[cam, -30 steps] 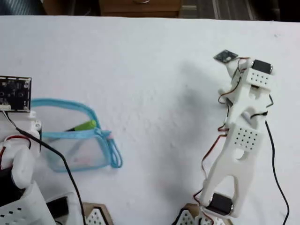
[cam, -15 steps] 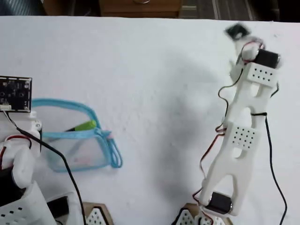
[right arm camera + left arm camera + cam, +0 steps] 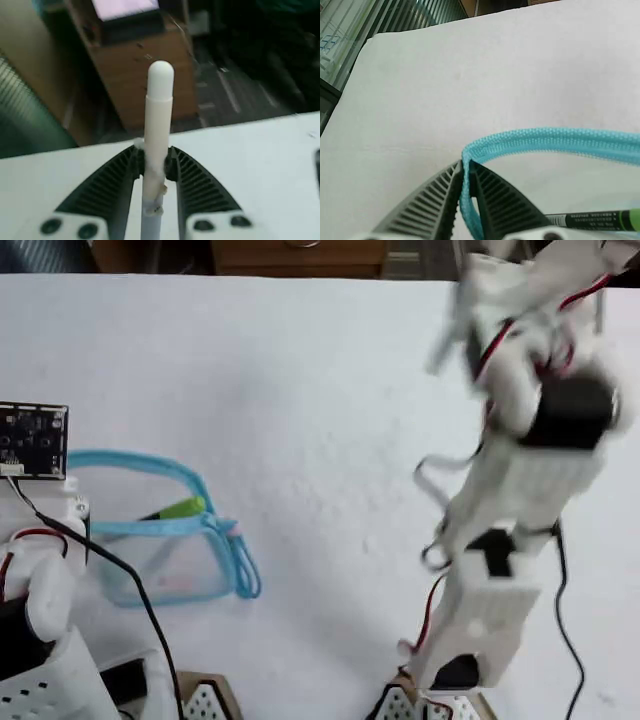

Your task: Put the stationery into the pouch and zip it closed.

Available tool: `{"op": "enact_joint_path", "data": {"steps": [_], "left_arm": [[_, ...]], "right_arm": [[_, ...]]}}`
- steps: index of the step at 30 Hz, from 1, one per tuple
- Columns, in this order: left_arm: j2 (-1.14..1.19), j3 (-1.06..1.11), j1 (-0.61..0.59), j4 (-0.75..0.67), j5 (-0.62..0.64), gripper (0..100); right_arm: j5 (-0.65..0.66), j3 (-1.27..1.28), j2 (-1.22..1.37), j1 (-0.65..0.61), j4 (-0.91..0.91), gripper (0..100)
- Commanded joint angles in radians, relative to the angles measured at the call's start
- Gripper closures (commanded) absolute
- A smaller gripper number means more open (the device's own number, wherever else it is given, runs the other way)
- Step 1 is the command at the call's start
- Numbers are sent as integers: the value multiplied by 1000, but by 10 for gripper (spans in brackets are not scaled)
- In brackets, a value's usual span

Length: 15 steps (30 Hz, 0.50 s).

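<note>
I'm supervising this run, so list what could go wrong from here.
The white pen sticks far out past the right gripper; it may pivot or slip. The left gripper pinches only the thin blue rim of the pouch, which could pull free. The green pen by the opening may block entry.

table (image 3: 320,370): white | cabinet (image 3: 300,258): wooden, beyond table's far edge
</note>
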Motion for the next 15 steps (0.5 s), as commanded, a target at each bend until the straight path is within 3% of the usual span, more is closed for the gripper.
{"op": "enact_joint_path", "data": {"steps": [1, 6, 15], "left_arm": [[39, 201, -10, 28, 3, 977], [39, 203, -10, 28, 3, 977], [41, 203, -8, 14, 5, 977]], "right_arm": [[-55, -15, -177, -262, 16, 981], [44, 58, -234, -590, 8, 981], [23, 147, -170, -791, -12, 981]]}}
